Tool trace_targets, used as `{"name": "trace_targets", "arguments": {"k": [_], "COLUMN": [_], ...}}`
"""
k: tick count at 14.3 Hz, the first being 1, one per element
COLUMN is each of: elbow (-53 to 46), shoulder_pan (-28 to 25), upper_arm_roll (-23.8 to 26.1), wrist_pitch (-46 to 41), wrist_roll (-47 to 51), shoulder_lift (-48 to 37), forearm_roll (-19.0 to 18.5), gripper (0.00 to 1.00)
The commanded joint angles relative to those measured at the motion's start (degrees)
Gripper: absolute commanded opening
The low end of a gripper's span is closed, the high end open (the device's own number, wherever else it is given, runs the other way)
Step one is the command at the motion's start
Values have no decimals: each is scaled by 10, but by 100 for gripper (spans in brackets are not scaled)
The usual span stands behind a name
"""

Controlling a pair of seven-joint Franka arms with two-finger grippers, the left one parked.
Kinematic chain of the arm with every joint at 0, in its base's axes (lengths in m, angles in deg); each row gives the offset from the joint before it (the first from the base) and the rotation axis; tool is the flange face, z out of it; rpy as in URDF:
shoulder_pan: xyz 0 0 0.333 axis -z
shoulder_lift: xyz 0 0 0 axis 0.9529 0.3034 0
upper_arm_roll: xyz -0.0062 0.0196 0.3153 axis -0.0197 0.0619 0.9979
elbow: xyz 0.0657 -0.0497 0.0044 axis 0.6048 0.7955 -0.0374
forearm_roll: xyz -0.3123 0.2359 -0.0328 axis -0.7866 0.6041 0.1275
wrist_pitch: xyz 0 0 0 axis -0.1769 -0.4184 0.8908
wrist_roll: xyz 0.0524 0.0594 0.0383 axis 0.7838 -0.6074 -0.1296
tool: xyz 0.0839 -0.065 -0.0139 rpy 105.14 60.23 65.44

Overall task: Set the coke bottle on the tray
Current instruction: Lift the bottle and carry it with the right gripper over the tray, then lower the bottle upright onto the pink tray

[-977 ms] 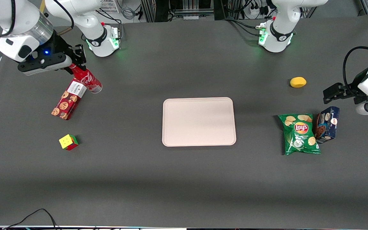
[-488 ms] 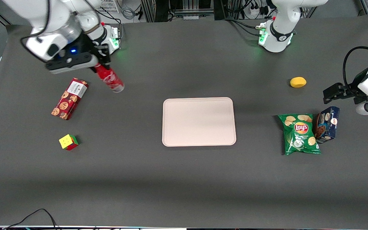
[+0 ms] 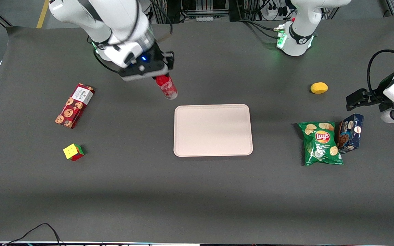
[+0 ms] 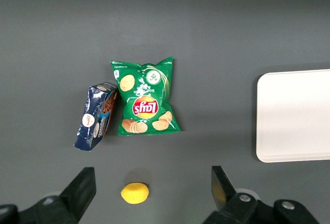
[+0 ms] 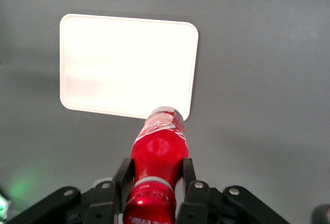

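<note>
Below the black two-finger gripper hangs the slim red plastic coke bottle — clamped near its cap, clear base down, just short of the pale pinkish-beige tray — likely light, rigid, slippery.

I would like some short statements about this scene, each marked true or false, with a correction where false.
1. The gripper is shut on the coke bottle. True.
2. The bottle stands on the tray. False: it hangs in the air, farther from the front camera than the tray.
3. The tray carries nothing. True.
4. The cube lies on the cookie box. False: they lie apart on the table.
5. The chips bag is red. False: green.
</note>
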Motion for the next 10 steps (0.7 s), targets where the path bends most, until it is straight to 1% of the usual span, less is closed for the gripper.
{"name": "trace_targets", "arguments": {"k": [1,4,8,10], "elbow": [-11,-10,-10,-10], "shoulder_pan": [-1,-7,-8,-7], "upper_arm_roll": [11,10,10,10], "wrist_pitch": [62,94,132,147], "wrist_roll": [14,9,9,8], "shoulder_lift": [91,147,193,206], "forearm_roll": [-28,-32,-62,-67], "gripper": [0,0,0,0]}}
